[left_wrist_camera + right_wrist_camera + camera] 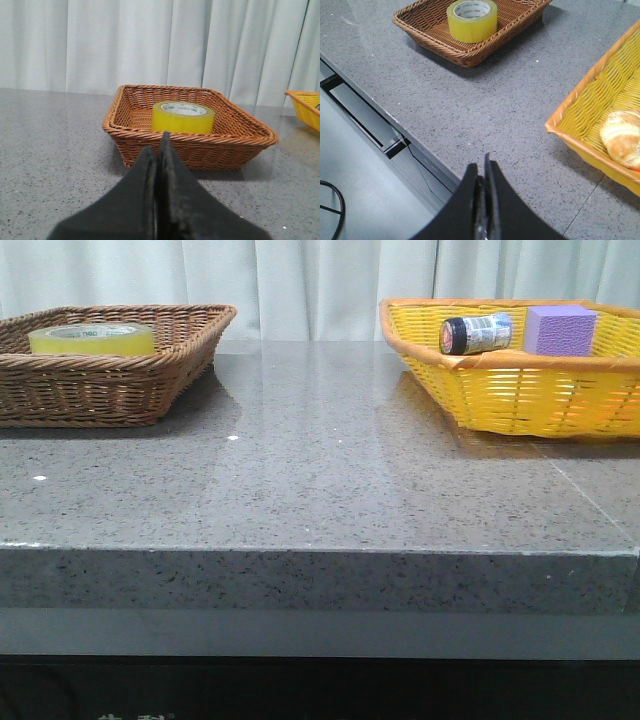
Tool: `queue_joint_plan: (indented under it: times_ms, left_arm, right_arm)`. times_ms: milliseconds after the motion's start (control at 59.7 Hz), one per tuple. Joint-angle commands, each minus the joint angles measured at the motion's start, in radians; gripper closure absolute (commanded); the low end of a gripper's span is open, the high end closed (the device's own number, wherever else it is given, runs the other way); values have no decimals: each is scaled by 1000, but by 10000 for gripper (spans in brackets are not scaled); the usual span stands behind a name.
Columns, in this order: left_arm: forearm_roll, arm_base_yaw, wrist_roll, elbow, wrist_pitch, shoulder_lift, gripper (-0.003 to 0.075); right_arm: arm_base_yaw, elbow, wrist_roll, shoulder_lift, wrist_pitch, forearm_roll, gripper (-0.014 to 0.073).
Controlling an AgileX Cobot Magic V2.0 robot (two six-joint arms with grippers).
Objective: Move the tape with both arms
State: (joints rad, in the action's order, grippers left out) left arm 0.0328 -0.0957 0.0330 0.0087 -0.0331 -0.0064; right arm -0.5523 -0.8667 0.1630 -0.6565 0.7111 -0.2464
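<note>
Nearest to the cameras were the two grippers. The left gripper (158, 150) had its black fingers pressed together and held nothing. The right gripper (484, 167) was the same, its fingers closed with nothing between them, and it hung above the front edge of the grey table (320, 490). Neither arm showed in the front view, so both were well apart from the baskets.

From this I judged that the task was finished: the tape already lay in the brown basket and both arms had withdrawn. No further move was needed from the left arm, though its wrist camera looked straight at the tape. It no longer needed to open the fingers, go forward over the near rim of the brown basket (180, 370) and come down so that one finger enters the hole of the roll and the other stays outside the wall. The roll can stay in the brown basket.

Farther back, the tape (92, 338) lay flat inside the brown basket at the left rear. Its axis stood upright, so the open core with the green letters faced up. At the right rear the yellow basket (520, 390) held a small jar (477, 334), a purple block (560, 330) and a bread roll (622, 137).
</note>
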Motion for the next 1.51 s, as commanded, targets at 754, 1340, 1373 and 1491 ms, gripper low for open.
queue_joint_plan:
  times_ms: [754,1340,1373,1491]
  left_arm:
    - [5,-8,11,39,-81,-20,740]
    - [5,-8,11,39,-81,-18,740]
    - [5,-8,11,39,-81,-18,740]
    - [5,-8,11,39,-81,-18,740]
  right_arm:
    - [414,466,5,454,-514,-1,662]
    - [448,869,5,693,-789,-11,662]
    - [457,868,5,693,-790,-11,662]
    - [494,869,5,693,-793,-11,662]
